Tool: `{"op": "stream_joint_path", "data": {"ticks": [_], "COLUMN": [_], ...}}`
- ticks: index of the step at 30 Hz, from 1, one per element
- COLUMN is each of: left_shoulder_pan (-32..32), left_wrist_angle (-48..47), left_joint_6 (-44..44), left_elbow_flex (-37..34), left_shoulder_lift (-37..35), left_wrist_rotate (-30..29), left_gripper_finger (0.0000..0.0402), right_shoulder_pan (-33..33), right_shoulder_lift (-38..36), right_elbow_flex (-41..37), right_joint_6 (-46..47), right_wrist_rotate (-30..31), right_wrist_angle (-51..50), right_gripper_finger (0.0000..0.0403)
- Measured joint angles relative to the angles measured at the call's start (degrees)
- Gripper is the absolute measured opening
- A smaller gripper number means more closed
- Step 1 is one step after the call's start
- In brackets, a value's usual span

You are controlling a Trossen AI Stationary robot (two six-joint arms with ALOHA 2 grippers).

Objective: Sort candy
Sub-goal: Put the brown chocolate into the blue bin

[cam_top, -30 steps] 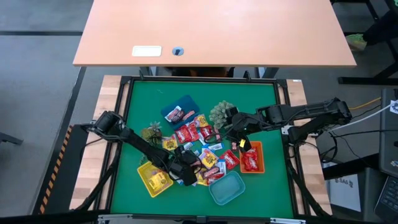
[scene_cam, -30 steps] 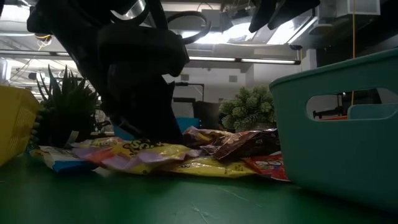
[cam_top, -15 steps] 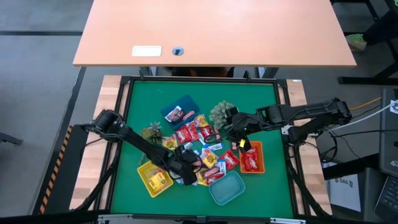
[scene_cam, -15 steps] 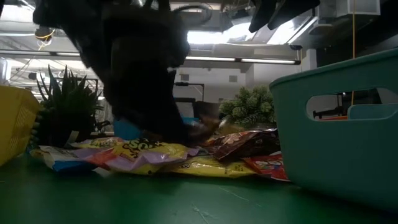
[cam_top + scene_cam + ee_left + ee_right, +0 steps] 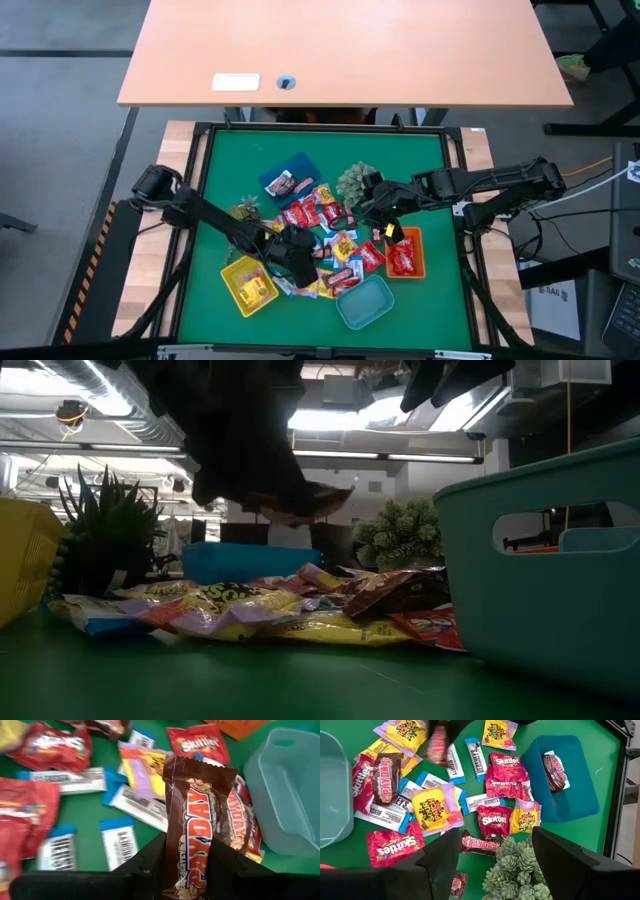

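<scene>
The candy (image 5: 325, 235) lies in a loose pile of red, yellow, blue-and-white and brown packets on the green mat, among four small trays. My left gripper (image 5: 293, 250) hangs over the pile's near-left part, shut on a brown PayDay bar (image 5: 197, 805). The bar also shows in the low view (image 5: 312, 500), above the pile. My right gripper (image 5: 385, 215) waits open, high over the spiky plant (image 5: 515, 865) at the pile's right, holding nothing. My left gripper pinches the PayDay bar between its two fingers, one on each long edge (image 5: 170, 847), near the bar's end closest to the wrist. The fingers slant downward and lie along the bar, whose other end sticks out past them. The bar is lifted clear of the pile.
A yellow tray (image 5: 248, 285), a teal tray (image 5: 365, 302) and an orange tray (image 5: 405, 252) with red packets stand along the near side. A blue tray (image 5: 290, 178) holding a brown packet stands at the far side. A second plant (image 5: 243, 213) is at the left.
My left gripper has risen from the pile and drawn a little toward the table's far edge. The brown PayDay bar has come up with it and now hangs clear of the other packets.
</scene>
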Motion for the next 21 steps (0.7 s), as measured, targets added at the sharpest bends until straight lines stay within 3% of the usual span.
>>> {"op": "stream_joint_path", "data": {"ticks": [8,21], "left_shoulder_pan": [5.37,17.94], "left_wrist_angle": [-9.57,-14.66], "left_joint_6": [0.39,14.7], "left_elbow_flex": [0.0,0.0], "left_shoulder_lift": [-5.74,-8.35], "left_wrist_rotate": [-0.68,-6.71], "left_gripper_finger": [0.0097,0.0097], "right_shoulder_pan": [-0.02,0.0], "right_shoulder_lift": [0.0,0.0], "right_elbow_flex": [0.0,0.0], "right_joint_6": [0.0,0.0], "right_wrist_rotate": [-2.29,-5.59], "right_wrist_angle": [0.0,-0.34], "right_gripper_finger": [0.0248,0.0248]}}
